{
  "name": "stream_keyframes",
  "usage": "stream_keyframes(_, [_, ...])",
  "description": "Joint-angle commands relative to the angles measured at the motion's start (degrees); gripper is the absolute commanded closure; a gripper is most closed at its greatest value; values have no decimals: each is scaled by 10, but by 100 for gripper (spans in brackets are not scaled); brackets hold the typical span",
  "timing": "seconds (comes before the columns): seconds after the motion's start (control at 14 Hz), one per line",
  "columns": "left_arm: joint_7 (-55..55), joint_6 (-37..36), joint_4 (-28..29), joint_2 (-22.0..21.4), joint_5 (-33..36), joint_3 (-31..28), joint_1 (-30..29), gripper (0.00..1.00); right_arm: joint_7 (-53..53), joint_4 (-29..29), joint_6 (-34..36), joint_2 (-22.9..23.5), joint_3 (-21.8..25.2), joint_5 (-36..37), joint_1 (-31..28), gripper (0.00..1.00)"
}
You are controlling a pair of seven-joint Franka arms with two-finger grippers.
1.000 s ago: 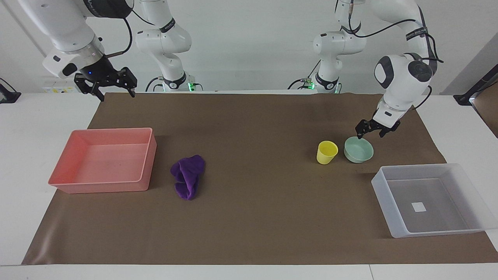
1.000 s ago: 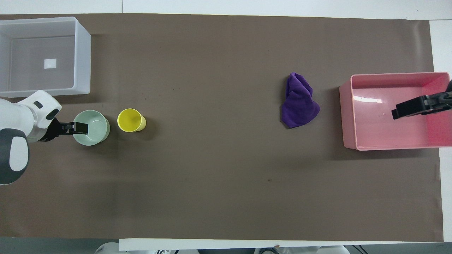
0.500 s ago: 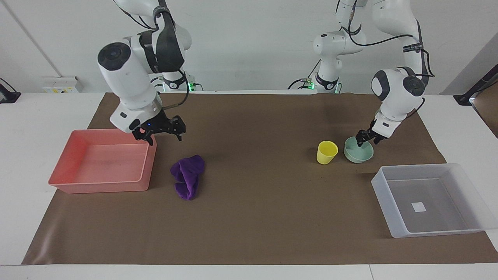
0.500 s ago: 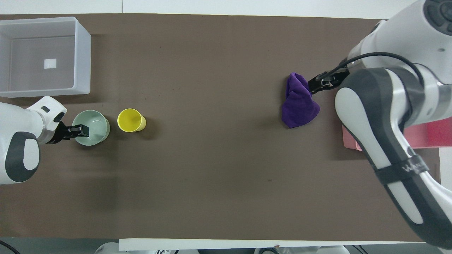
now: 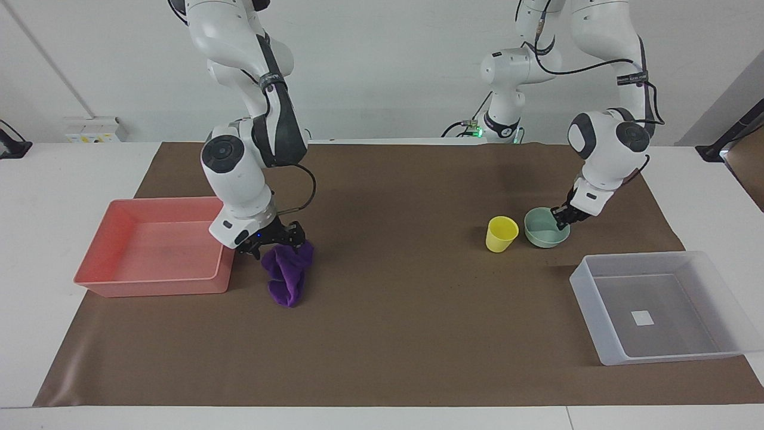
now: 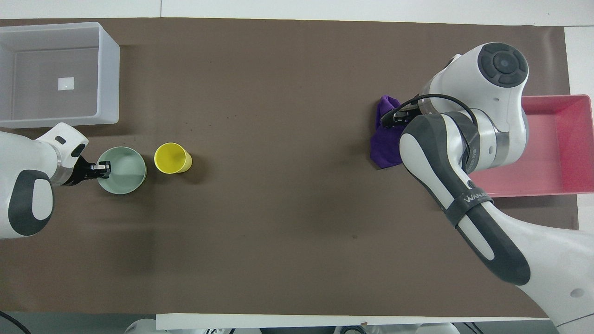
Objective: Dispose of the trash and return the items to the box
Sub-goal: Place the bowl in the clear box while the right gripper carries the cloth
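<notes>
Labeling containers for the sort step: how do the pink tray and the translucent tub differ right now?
Colour: the pink tray is opaque salmon pink; the translucent tub is whitish-grey and see-through.
Marking: the tub has a small white square on its bottom; the tray's bottom is plain.
Place: the tray sits at the right arm's end beside the purple cloth; the tub sits at the left arm's end.
Shared: both are rectangular, open-topped and hold nothing.
</notes>
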State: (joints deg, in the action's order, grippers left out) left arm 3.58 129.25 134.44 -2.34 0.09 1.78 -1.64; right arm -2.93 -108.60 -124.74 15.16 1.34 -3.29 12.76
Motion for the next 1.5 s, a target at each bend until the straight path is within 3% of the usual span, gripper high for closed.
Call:
stream_keyframes(0.0, [7,-169,-108,-35,-4,2,-1,100,-3,-9,-34,21,-1,1,9,19])
stream_keyframes(0.14, [9,-245,-222,-8,-35,-3,-4,100,-8,-27,-52,21,-1,1,9,32])
stream_keyframes(0.36, [12,-185,-307,63,-87,-7,-48,100,-6,-39,-56,20,-1,1,7,54])
stream_keyframes(0.57, [15,-144,-454,207,-90,-10,-62,100,-4,-35,-45,19,-1,1,2,87])
stream_keyframes(0.64, [16,-127,-484,245,-86,-11,-66,100,-3,-34,-50,19,0,1,1,88])
stream_keyframes(0.93, [16,-16,-482,334,-82,-19,-71,100,-6,-24,-11,-13,0,1,4,97])
stream_keyframes(1.07, [14,7,-463,338,-75,-21,-71,100,-5,8,61,-35,1,3,2,98])
stream_keyframes(1.14, [12,17,-451,337,-64,-24,-71,78,-1,31,101,-44,2,3,-1,98])
stream_keyframes(1.21, [11,8,-456,335,-62,-24,-71,50,6,54,139,-55,2,3,-8,98])
stream_keyframes(1.29, [12,-6,-461,331,-63,-25,-69,42,8,77,170,-66,2,3,-14,98])
stream_keyframes(1.36, [13,-29,-471,319,-63,-25,-67,25,7,94,194,-77,2,4,-15,98])
stream_keyframes(1.43, [14,-50,-472,289,-62,-25,-64,16,8,104,218,-94,3,6,-19,98])
